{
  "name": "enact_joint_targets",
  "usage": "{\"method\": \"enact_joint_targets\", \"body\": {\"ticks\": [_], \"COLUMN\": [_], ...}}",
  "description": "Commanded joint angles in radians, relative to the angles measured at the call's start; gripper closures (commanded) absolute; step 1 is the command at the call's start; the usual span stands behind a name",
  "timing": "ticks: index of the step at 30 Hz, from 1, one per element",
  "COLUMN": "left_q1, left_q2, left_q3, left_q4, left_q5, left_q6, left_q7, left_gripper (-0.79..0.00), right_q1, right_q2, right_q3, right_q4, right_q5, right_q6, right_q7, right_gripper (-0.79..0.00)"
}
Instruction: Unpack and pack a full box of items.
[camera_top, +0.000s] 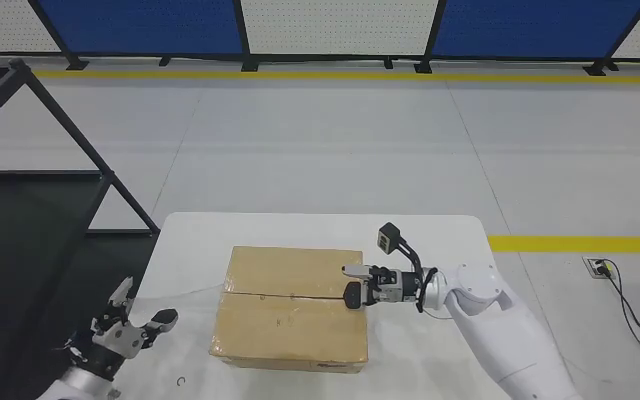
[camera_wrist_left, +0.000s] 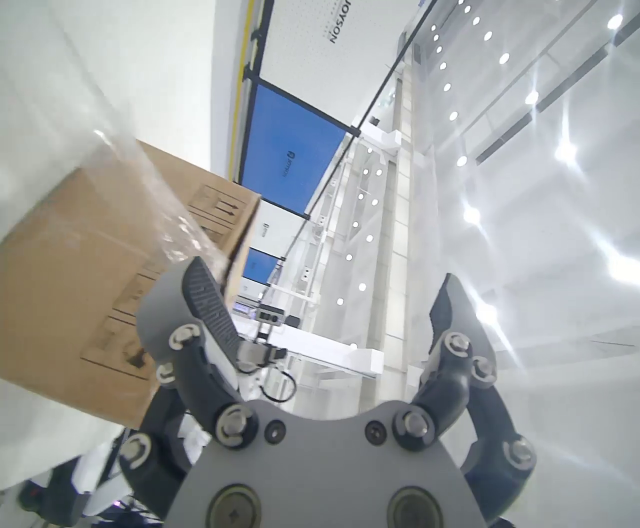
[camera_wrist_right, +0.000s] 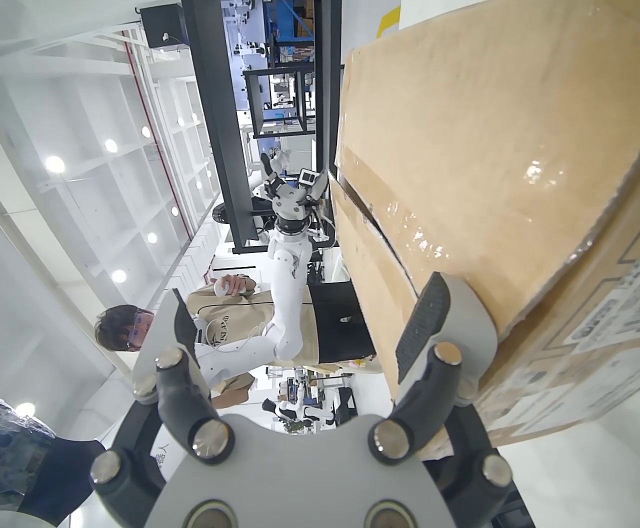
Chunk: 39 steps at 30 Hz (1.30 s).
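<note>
Cardboard box (camera_top: 290, 308) around the middle of white table (camera_top: 420, 235), flaps folded down, centre seam across the top. Clear tape (camera_wrist_right: 400, 225) along that seam, glossy and wrinkled. Seam slightly parted toward the end nearest the right gripper (camera_top: 351, 282).

Right gripper at the box's right edge, level with the seam end. Fingers (camera_wrist_right: 425, 320) spread wide, clamped on nothing. In the right wrist view, one finger alongside the top face, just beside the seam at the box's edge. Touching or just short of it, cannot tell which. Other finger away from the cardboard, open room behind it. So box edge beside one finger only, not between the pair.

Left gripper (camera_top: 144, 306) near the table's left edge, off the box's left side with bare table between. Left fingers (camera_wrist_left: 210, 300) also spread apart, holding nothing. In the left wrist view, box side wall with printed handling marks beyond one fingertip, not between the fingers. Strip of clear film (camera_wrist_left: 160, 220) trailing from the box's side toward that fingertip, contact impossible to confirm. Second finger against open room background.

Small dark ring-shaped bit (camera_top: 182, 380) on the table near the box's front-left corner, too small to identify.
</note>
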<state>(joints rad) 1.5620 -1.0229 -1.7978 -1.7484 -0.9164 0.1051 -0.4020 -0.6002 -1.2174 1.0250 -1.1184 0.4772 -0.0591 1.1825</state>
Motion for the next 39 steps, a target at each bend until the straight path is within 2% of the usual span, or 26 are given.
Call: {"method": "enact_joint_targets", "body": {"ticks": [1, 7, 22, 32, 39], "left_q1": [0.0, -0.035, -0.241, -0.324, -0.363], "left_q2": [-0.002, -0.011, -0.061, -0.084, -0.101], "left_q3": [0.019, 0.091, 0.295, 0.352, 0.347], "left_q4": [0.024, 0.115, 0.302, 0.367, 0.401], "left_q5": [0.053, 0.086, 0.139, 0.204, 0.167], "left_q6": [-0.019, -0.033, -0.209, -0.25, -0.326], "left_q7": [0.019, 0.024, 0.189, 0.282, 0.334], "left_gripper": [-0.785, -0.785, -0.785, -0.785, -0.785], "right_q1": [0.002, 0.007, -0.004, -0.01, -0.01], "right_q2": [-0.001, -0.003, -0.005, -0.004, -0.004], "right_q3": [-0.002, -0.007, -0.01, -0.007, -0.006], "right_q4": [0.0, 0.004, 0.0, -0.011, -0.007], "right_q5": [-0.001, 0.002, 0.005, 0.0, 0.001], "right_q6": [0.001, 0.0, -0.003, 0.0, 0.001], "right_q7": [0.0, 0.004, 0.002, 0.001, 0.004], "right_gripper": [-0.785, -0.785, -0.785, -0.785, -0.785]}}
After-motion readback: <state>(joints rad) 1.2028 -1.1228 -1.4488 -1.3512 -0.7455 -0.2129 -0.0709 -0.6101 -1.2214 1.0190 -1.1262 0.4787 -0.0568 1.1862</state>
